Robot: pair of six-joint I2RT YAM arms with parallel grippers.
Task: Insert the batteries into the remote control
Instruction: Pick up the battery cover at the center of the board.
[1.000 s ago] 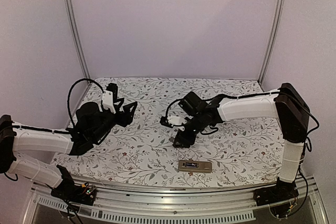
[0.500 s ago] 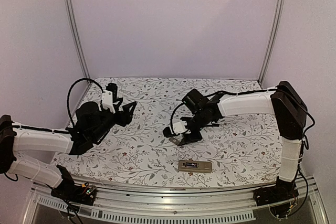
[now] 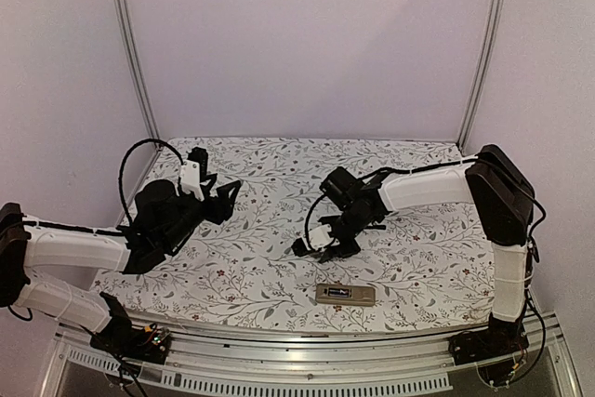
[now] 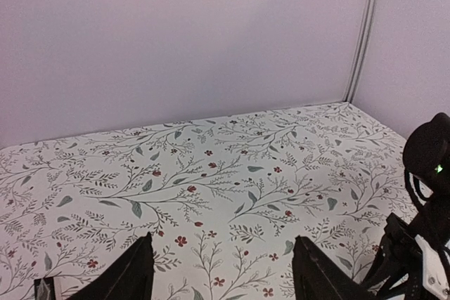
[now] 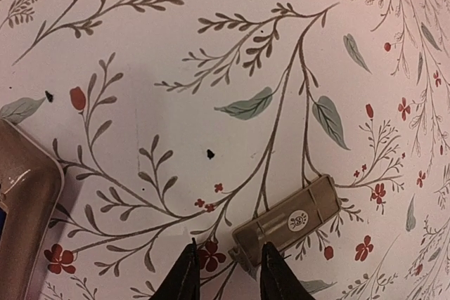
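Observation:
The remote control [image 3: 345, 294] is a brown bar lying flat near the table's front edge; its corner shows at the left of the right wrist view [image 5: 24, 205]. My right gripper [image 3: 310, 248] hangs low over the cloth just behind it. A small flat brown cover piece [image 5: 290, 223] with a round sticker lies there, its near end between the fingers of my right gripper [image 5: 226, 275]. Those jaws are narrow but a gap shows on the left side. My left gripper [image 3: 223, 194] hovers open at the left with nothing between its fingers [image 4: 221, 279]. The batteries are in the remote's open compartment.
A floral cloth [image 3: 279, 174] covers the table, with purple walls and metal posts [image 3: 130, 53] on three sides. The right arm's black wrist [image 4: 429, 173] shows at the right edge of the left wrist view. Tiny black specks [image 5: 209, 153] lie on the cloth.
My right gripper has dropped lower and shifted towards the front, and its jaws have narrowed around the cover piece's end. The left arm has stayed still.

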